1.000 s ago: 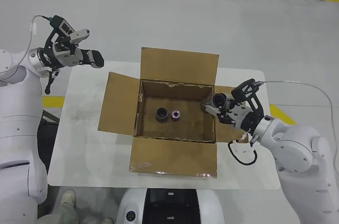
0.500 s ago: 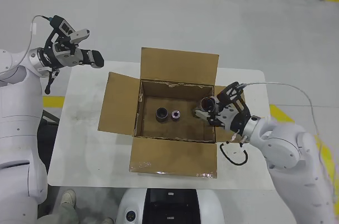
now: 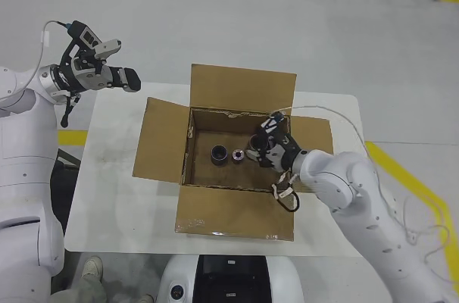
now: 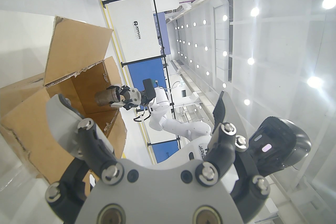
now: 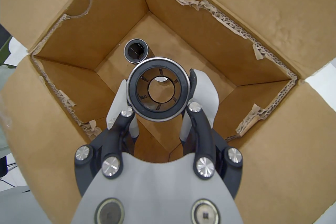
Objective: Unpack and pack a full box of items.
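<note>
An open cardboard box [image 3: 163,144] stands mid-table. On its floor lie a dark metal cylinder [image 3: 219,155] and a small pale ring [image 3: 238,156]. My right gripper [image 3: 266,147] hangs over the right part of the box's inside, shut on a larger metal cylinder [image 3: 257,143]. In the right wrist view that hollow cylinder [image 5: 158,89] sits between the fingers [image 5: 207,88], with the dark cylinder [image 5: 136,50] on the floor beyond it. My left gripper [image 3: 131,79] is raised off the table's far left corner, open and holding nothing; the left wrist view shows its fingers [image 4: 61,114] spread.
The box's four flaps [image 3: 243,83] are folded outward over the white table [image 3: 108,197]. The right flap [image 3: 313,140] lies under my right arm. Bare table runs along the left and front sides. A yellow floor line [image 3: 74,137] passes beside the table.
My right arm has swung left from above the box's right flap to over the box interior, carrying the cylinder. The left arm has stayed still.
</note>
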Robot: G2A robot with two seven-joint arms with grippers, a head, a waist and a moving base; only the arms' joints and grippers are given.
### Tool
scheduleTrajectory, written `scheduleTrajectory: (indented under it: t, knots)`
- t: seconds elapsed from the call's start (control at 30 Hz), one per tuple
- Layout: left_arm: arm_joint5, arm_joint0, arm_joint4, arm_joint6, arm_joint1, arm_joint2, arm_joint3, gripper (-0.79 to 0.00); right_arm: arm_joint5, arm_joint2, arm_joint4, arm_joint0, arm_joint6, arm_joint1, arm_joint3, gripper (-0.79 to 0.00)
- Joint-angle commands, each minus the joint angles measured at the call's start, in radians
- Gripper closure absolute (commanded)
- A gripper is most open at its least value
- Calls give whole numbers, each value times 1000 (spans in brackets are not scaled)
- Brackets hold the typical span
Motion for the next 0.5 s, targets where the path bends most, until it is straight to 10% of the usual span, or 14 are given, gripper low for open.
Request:
scheduleTrajectory:
  t: [0.0,0.47]
  knots:
    - [0,0,0,0,0,0,0,-785,19,-24,-4,24,7,-7,33,0]
    - [0,0,0,0,0,0,0,-785,124,-128,-55,124,-7,-48,221,0]
